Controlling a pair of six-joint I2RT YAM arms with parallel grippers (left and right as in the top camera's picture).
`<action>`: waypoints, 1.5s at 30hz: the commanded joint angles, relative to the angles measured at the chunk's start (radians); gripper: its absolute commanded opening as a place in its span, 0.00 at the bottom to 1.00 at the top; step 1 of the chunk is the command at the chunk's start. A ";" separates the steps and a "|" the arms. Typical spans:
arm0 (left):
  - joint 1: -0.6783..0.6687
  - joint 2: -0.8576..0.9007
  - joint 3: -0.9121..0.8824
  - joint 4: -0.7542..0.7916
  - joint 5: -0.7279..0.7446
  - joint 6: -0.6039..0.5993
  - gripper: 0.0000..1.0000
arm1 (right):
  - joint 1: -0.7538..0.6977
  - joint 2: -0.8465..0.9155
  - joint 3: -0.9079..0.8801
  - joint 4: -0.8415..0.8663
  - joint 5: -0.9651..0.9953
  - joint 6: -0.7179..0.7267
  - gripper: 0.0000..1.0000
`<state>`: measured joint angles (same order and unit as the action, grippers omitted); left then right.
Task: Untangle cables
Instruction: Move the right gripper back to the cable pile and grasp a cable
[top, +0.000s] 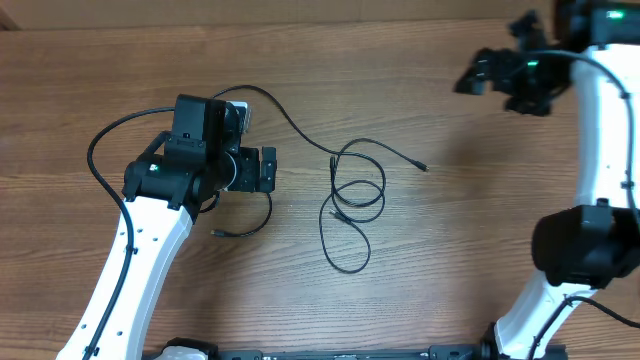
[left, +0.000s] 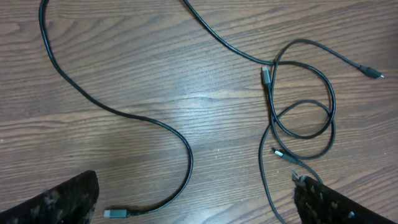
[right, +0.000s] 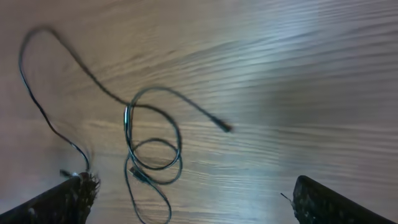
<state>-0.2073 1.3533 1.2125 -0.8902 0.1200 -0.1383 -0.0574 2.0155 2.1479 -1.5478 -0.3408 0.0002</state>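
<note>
Both my tools are gaping open and gripping nothing, the left tool (top: 269, 170) near the cables (top: 334, 190), the right tool (top: 472, 78) well apart. The cables are lying looped on the desk (top: 470, 250). I am risking pinching two crossed strands together, which would tighten the tangle. The left wrist view is showing a plug (left: 266, 76) at the crossing; overhead is barely showing it.

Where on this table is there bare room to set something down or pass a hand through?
Bare wood lies between the looped cables and the right arm, and along the far side of the table. Crowded: the middle loops and the cord curling beside the open left claw.
</note>
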 joint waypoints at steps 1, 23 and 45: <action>0.004 0.006 0.007 0.004 0.004 0.004 1.00 | 0.098 0.000 -0.102 0.034 0.026 0.003 1.00; 0.004 0.006 0.007 0.004 0.004 0.004 1.00 | 0.359 0.001 -0.645 0.490 0.026 0.082 0.90; 0.004 0.006 0.007 0.004 0.004 0.004 1.00 | 0.385 0.054 -0.820 0.846 -0.128 0.179 0.67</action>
<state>-0.2073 1.3544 1.2125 -0.8902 0.1200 -0.1383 0.3038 2.0323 1.3361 -0.7139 -0.4282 0.1783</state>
